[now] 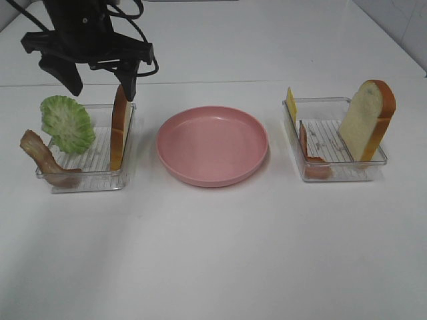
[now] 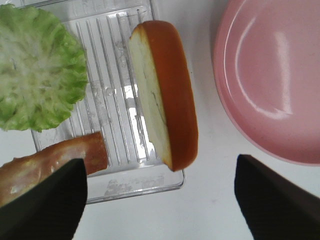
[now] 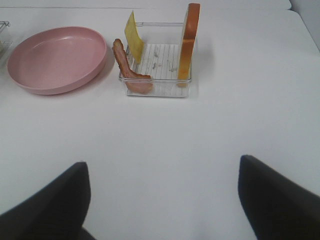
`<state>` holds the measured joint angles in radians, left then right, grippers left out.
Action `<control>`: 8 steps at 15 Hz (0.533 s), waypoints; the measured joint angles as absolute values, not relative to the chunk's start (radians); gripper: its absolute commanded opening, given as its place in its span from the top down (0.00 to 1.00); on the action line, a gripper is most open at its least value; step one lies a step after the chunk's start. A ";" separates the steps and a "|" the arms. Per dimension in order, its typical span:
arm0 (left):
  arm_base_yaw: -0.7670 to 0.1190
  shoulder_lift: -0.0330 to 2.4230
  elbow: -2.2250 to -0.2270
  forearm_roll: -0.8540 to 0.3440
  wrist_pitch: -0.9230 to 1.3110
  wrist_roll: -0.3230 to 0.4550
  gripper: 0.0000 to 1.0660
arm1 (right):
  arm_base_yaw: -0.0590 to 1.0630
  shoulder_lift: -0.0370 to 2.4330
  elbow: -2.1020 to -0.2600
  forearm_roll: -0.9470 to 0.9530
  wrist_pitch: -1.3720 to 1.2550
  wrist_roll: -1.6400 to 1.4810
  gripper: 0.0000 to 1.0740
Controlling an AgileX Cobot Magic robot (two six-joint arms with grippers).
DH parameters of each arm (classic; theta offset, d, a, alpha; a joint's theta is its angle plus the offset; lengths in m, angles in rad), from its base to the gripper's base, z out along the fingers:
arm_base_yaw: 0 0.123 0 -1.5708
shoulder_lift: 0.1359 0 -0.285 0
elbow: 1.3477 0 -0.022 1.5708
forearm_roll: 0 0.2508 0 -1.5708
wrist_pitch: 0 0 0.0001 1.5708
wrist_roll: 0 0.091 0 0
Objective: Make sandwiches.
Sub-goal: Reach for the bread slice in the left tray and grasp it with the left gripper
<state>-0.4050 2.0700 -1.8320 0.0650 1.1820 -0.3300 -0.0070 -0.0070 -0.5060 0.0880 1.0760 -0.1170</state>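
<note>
In the left clear tray (image 1: 100,175), a bread slice (image 1: 120,127) stands on edge against the right wall. Beside it are a green lettuce leaf (image 1: 67,123) and a bacon strip (image 1: 43,157). My left gripper (image 1: 99,80) hovers open above the tray's far end. The left wrist view shows the bread (image 2: 165,105) ahead of the gap between its fingers (image 2: 45,200), untouched. The right tray (image 1: 343,175) holds a leaning bread slice (image 1: 367,120), a yellow cheese square (image 1: 291,105) and bacon (image 1: 310,157). My right gripper (image 3: 162,165) is open, well short of that tray (image 3: 155,91).
A pink round plate (image 1: 212,145) with nothing on it sits between the two trays on the white table. In the left wrist view the plate (image 2: 270,80) lies to the right of the bread. White tabletop stretches in front of both trays.
</note>
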 measured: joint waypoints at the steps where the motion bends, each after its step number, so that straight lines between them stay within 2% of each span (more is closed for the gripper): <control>1: -0.405 2.086 -1.839 0.067 1.162 -0.330 0.28 | -0.007 -0.007 -0.506 0.088 1.076 -0.117 0.29; 8: -0.405 2.153 -1.848 0.065 1.081 -0.349 0.29 | -0.007 -0.007 -0.506 0.089 1.076 -0.117 0.29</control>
